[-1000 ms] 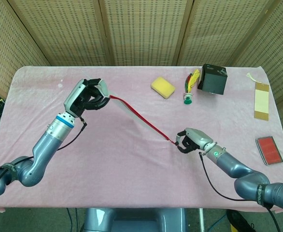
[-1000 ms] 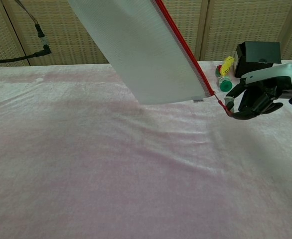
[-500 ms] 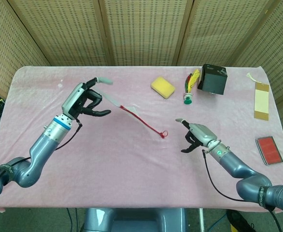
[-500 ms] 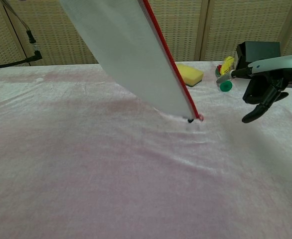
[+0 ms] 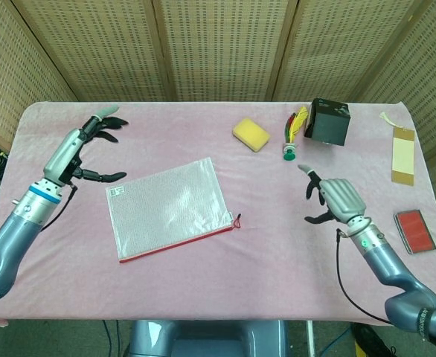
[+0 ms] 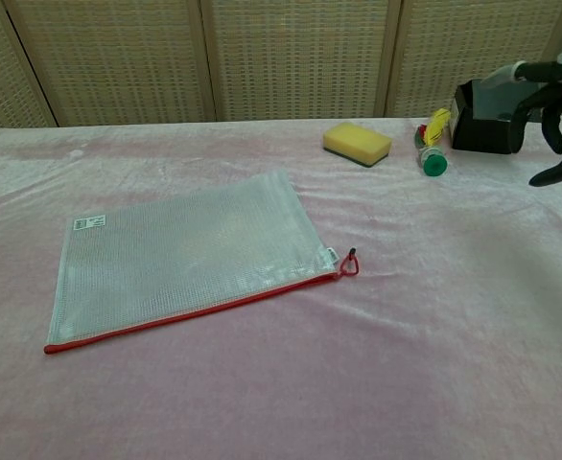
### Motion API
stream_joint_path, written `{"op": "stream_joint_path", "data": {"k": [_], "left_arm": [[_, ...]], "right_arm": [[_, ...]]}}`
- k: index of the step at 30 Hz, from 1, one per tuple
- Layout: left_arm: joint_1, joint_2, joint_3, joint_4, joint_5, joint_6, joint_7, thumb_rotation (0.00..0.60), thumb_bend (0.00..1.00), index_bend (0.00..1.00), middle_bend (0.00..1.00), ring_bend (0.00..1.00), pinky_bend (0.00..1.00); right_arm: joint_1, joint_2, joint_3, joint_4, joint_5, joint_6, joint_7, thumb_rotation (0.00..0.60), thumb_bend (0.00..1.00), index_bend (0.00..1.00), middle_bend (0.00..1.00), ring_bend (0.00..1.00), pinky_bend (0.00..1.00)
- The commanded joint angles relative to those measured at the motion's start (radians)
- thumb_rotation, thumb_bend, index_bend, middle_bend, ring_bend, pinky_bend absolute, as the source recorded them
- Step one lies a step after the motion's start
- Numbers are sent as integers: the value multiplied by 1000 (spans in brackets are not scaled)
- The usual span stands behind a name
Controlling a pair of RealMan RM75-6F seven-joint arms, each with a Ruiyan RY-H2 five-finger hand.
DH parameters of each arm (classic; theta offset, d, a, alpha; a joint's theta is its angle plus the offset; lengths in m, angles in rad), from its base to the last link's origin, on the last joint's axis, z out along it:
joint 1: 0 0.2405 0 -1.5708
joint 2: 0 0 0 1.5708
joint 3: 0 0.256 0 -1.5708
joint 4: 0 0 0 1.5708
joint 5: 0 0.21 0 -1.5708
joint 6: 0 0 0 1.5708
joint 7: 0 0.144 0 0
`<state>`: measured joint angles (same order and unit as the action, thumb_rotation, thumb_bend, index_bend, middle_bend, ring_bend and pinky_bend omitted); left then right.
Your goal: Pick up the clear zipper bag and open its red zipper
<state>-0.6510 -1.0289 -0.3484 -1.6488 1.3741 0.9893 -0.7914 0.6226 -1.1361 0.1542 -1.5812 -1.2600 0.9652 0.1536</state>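
The clear zipper bag (image 5: 168,206) (image 6: 187,253) lies flat on the pink table cloth, its red zipper (image 5: 179,239) (image 6: 195,311) along the near edge. The zipper pull (image 5: 237,221) (image 6: 349,263) sits at the bag's right end. My left hand (image 5: 88,144) hovers open to the left of the bag, fingers spread, touching nothing. My right hand (image 5: 335,198) (image 6: 552,105) is open well to the right of the bag, also holding nothing. The chest view does not show the left hand.
A yellow sponge (image 5: 251,134) (image 6: 357,143), a green-capped bundle (image 5: 290,137) (image 6: 432,144) and a black box (image 5: 328,121) (image 6: 487,117) stand at the back right. A beige card (image 5: 403,155) and a red case (image 5: 414,230) lie at the right edge.
Both hands let go of the bag. It dropped from stretched in the air to flat on the cloth. The left hand moved left, the right hand moved right.
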Motion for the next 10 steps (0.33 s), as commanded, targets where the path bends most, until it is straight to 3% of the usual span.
{"op": "stream_joint_path", "data": {"k": [1, 3, 5, 10], "left_arm": [[113, 93, 69, -63, -48, 114, 331, 600, 0, 0, 0, 0, 0], [173, 111, 104, -104, -86, 189, 513, 600, 0, 0, 0, 0, 0], [211, 106, 125, -131, -99, 250, 616, 600, 0, 0, 0, 0, 0], [322, 60, 197, -158, -67, 402, 738, 600, 0, 0, 0, 0, 0]], "right_arm": [[-94, 6, -25, 13, -76, 164, -78, 600, 0, 0, 1, 4, 157], [-142, 2, -40, 27, -116, 256, -103, 600, 0, 0, 0, 0, 69], [-172, -5, -52, 40, -145, 310, -117, 600, 0, 0, 0, 0, 26], [-252, -26, -85, 56, -202, 435, -144, 600, 0, 0, 0, 0, 2]]}}
